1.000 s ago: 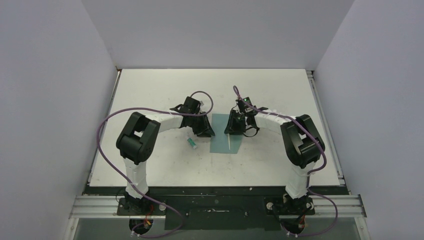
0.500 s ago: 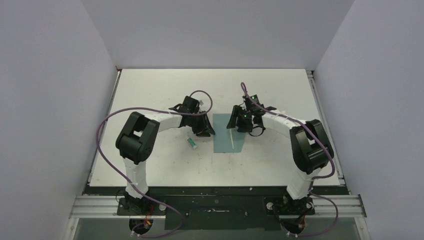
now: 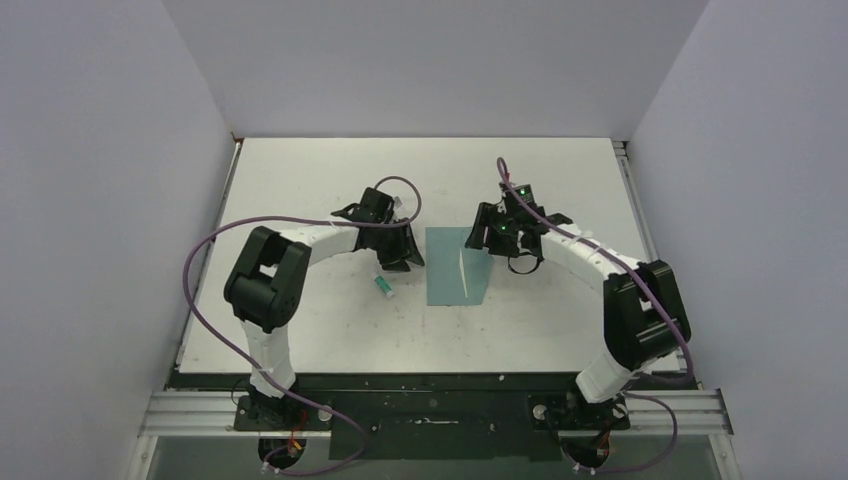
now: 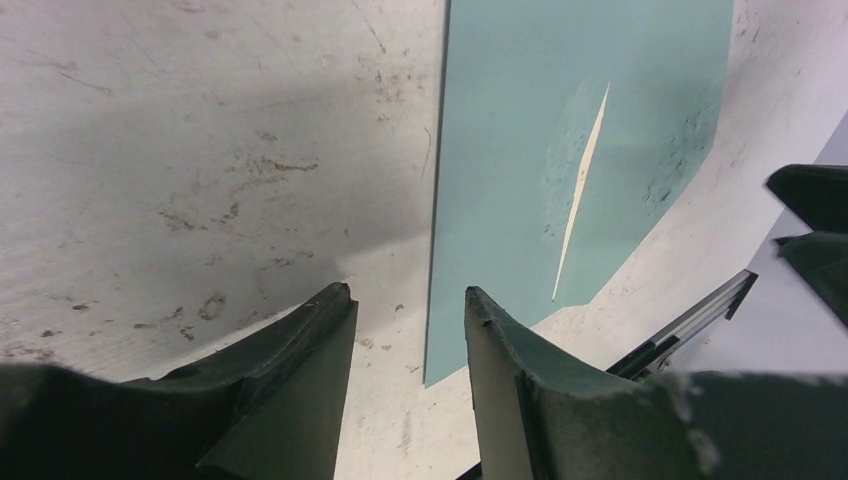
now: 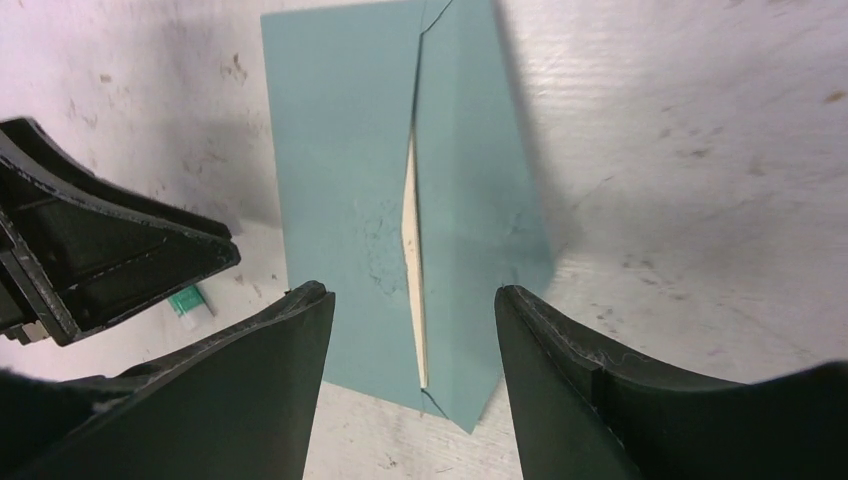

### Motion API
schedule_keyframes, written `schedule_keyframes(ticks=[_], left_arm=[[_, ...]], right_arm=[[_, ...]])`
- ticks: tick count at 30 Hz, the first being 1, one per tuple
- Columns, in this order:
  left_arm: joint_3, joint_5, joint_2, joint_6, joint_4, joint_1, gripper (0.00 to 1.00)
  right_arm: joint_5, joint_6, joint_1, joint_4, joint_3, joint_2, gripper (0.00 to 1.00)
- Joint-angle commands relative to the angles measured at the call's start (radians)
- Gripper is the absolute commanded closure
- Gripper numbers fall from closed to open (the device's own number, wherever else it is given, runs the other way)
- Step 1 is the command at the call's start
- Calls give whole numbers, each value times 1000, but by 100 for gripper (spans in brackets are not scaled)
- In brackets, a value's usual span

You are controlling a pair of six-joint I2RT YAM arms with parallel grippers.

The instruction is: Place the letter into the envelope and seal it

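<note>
Left fingers parted, empty, low over the tabletop, just beside the left edge of the envelope. Right fingers also parted and empty, above the envelope's right side, not touching it. Envelope lies flat mid-tabletop between the 2 arms. Flap is still open, spread out to the right, and a thin cream sliver, likely the letter, shows along the flap edge. So the letter sits inside and the flap is not shut. Glue tube lies near the left fingers, apart from the envelope.

Risks, as judged:
- Flap may spring back once folded if the glue does not hold; the gap looks widest mid-edge.
- Pressing on 1 side only could slide the loose envelope across the tabletop or crease the flap.
- A fingertip catching the open edge could lift the flap or drag the letter out.
- Left fingers could knock the tube.
</note>
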State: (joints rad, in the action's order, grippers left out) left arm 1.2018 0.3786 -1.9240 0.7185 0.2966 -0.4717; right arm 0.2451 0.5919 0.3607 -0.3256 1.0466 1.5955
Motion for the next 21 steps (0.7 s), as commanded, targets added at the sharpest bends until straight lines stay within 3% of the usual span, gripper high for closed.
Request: schedule_keyframes(ticks=[1, 21], left_arm=[[32, 37, -17, 7, 18, -32, 57], [20, 127, -108, 91, -42, -61, 74]], right_arm=[[56, 2, 69, 28, -8, 52, 38], [198, 79, 115, 171, -46, 242, 47]])
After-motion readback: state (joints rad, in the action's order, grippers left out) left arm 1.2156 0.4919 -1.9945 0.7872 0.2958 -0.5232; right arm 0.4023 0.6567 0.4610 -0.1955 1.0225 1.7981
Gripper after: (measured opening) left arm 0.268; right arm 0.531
